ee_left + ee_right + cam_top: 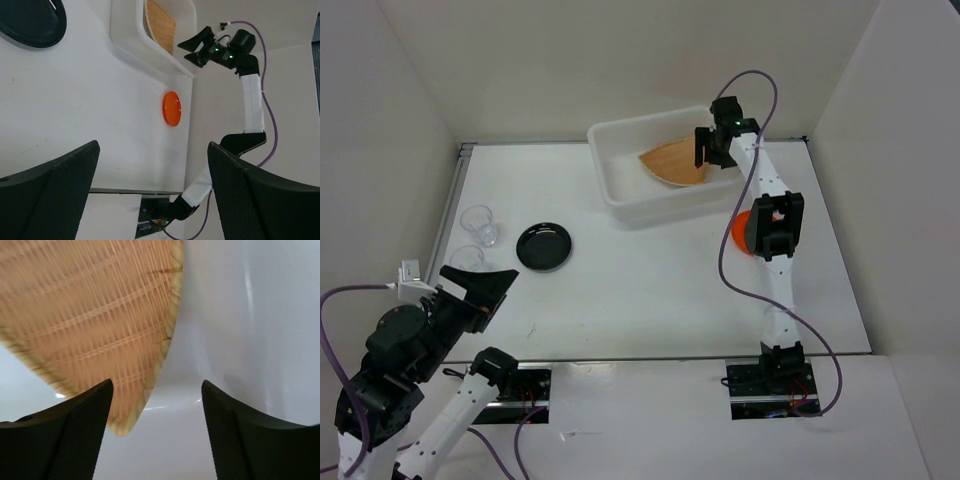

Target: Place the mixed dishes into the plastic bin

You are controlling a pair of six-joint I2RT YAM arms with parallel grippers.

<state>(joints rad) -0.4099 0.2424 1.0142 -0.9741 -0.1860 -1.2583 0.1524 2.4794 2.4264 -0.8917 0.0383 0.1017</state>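
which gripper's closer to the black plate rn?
Left. The left gripper hovers just beside the black plate, toward the arm bases; the right gripper is far off, over the plastic bin.

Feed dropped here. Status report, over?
Left tool open, empty. Right tool open over tray in bin. Black plate, orange plate, two cups on table. Nothing blocking bin.

Overhead; both wrists toward plastic bin (620,195)

We find the tan woven fan-shaped tray (675,160) in the white plastic bin (650,207), rear of the bench (650,290); small orange plate (740,232) just front-right, black plate (543,246) and two clear cups (477,218) front-left.
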